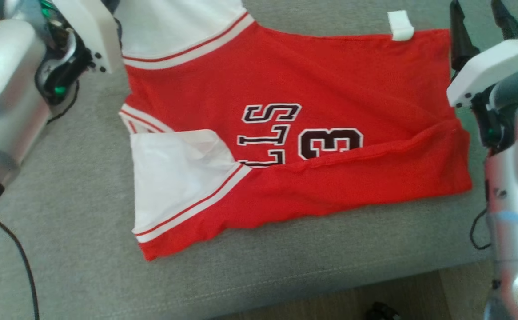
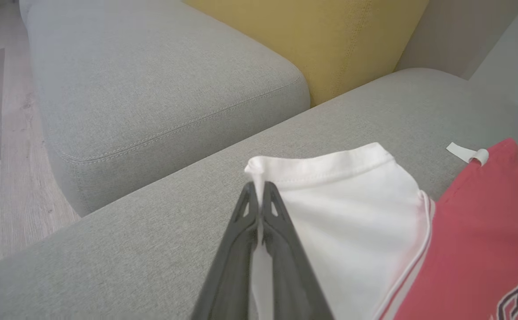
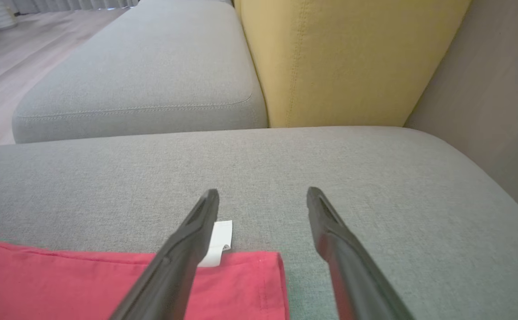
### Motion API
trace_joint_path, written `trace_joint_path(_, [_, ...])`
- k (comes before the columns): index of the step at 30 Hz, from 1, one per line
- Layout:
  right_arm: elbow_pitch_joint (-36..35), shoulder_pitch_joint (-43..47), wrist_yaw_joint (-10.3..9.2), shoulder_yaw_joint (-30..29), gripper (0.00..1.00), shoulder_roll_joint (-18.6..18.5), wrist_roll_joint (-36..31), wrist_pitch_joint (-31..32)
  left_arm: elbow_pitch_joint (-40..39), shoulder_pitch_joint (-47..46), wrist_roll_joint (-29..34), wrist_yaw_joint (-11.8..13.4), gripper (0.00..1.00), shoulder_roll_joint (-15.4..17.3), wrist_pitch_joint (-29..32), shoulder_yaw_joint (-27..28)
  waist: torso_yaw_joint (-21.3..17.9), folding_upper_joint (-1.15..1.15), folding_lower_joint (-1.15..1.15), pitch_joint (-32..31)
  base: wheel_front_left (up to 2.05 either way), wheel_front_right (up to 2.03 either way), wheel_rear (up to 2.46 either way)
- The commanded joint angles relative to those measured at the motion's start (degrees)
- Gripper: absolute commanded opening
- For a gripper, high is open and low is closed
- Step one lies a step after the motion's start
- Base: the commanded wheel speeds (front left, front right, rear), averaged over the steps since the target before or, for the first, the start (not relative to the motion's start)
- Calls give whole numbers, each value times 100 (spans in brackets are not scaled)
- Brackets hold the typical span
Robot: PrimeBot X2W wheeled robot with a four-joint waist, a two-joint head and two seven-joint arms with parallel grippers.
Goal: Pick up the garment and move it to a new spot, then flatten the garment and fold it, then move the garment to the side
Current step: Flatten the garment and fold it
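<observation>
The light, limp jersey point(image 1: 312, 75) lies half-folded on the sofa point(image 1: 77, 213), the left gripper point(image 2: 257, 189) pinching its white sleeve point(image 2: 352, 200) edge and the right gripper point(image 3: 263, 195) spread above the red hem corner point(image 3: 268, 275), likely the best second hold.

Red garment point(image 1: 339, 80) — white striped sleeves, black lettering — on grey sofa point(image 1: 285, 266).

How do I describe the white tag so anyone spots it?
On the grey sofa cushion lies a red jersey. Follow its far edge to the corner near the right gripper: a small white tag sticks out beyond it. Unlike the white sleeves, it is tiny, with no red stripes.
</observation>
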Motion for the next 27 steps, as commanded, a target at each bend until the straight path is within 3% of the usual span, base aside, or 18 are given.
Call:
trace_joint_path(1, [19,-285,37,142,100,-132,19,103,-153,-214,-57,9,0,155,-94,152,120,0,0,14,0,0,0])
trace_joint_path(6, [783,-570,37,187,100,-485,-78,457,-311,-252,-59,9,0,108,-169,36,292,0,0,116,0,0,0])
trace_joint_path(14, [1592,-820,37,214,100,-760,-272,753,-420,-314,-96,9,0,94,-203,-79,393,0,0,210,0,0,0])
trace_joint_path(27, [2198,-1112,37,495,100,-717,-196,586,-358,-446,-192,9,0,133,-217,-167,389,0,0,333,0,0,0])
